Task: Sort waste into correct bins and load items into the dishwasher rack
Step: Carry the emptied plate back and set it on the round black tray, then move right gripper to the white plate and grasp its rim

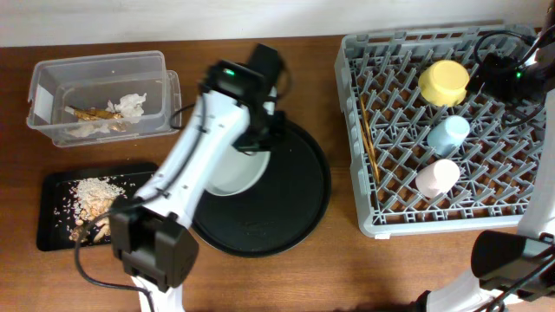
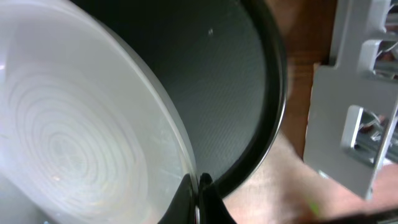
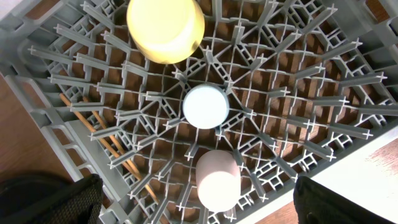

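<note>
My left gripper [image 1: 260,143] is shut on the rim of the grey round plate [image 1: 232,178], which is over the left part of the large round black tray [image 1: 295,217]. The left wrist view shows the fingers [image 2: 198,193] pinching the plate [image 2: 74,124] edge. My right gripper [image 1: 512,74] is open and empty above the dishwasher rack [image 1: 381,217]. Its fingers [image 3: 196,183] are spread wide. In the rack [image 3: 311,81] are the yellow bowl [image 1: 444,82], light-blue cup [image 1: 448,134], pink cup [image 1: 438,177] and chopsticks [image 1: 368,139].
The clear tub [image 1: 95,95] at the back left holds white napkins and brown sticks. The shallow black tray [image 1: 56,234] at the front left holds beige crumbs [image 1: 95,195]. The rack corner [image 2: 354,124] stands just right of the round tray [image 2: 236,74].
</note>
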Action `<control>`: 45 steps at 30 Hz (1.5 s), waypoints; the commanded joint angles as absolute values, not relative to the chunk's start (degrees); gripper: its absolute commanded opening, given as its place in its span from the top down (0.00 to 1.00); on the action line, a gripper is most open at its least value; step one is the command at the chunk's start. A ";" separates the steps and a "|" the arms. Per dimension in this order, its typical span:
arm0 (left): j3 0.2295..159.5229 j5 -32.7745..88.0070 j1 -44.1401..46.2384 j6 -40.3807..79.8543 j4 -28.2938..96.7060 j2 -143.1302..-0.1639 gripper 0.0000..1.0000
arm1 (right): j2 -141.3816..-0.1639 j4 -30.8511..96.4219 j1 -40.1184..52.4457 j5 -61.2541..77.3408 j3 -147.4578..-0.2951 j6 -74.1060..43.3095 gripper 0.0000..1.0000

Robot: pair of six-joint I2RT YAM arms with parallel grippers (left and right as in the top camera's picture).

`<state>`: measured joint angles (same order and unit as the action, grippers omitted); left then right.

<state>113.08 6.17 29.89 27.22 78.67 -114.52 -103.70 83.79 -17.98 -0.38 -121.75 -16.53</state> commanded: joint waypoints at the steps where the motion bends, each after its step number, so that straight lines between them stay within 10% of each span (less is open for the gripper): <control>1: 113.27 -1.80 33.91 31.75 75.77 -114.26 1.00 | -103.98 83.79 -18.02 -0.67 -122.17 -17.02 0.02; 17: 113.27 -1.04 34.79 34.52 78.72 -127.61 0.99 | -103.98 83.79 -18.02 -0.67 -122.17 -17.02 0.02; 20: 113.27 -0.40 34.79 34.44 78.70 -127.61 0.57 | -103.98 83.79 -18.02 -0.67 -122.17 -17.02 0.02; 40: 120.60 -7.51 11.53 33.19 82.11 -105.67 0.50 | -103.98 80.66 -18.02 8.80 -122.17 -17.04 0.02; 41: 120.60 -8.43 9.04 33.19 83.42 -105.51 0.42 | -103.98 81.30 -18.02 15.99 -122.15 -17.08 0.02; 42: 120.57 -9.87 7.11 33.19 84.31 -105.54 0.01 | -103.98 81.21 -17.93 21.21 -122.15 -17.08 0.02; 45: 120.22 -14.39 2.28 33.21 85.41 -105.58 0.01 | -104.64 81.95 -15.40 32.67 -122.15 -15.84 0.02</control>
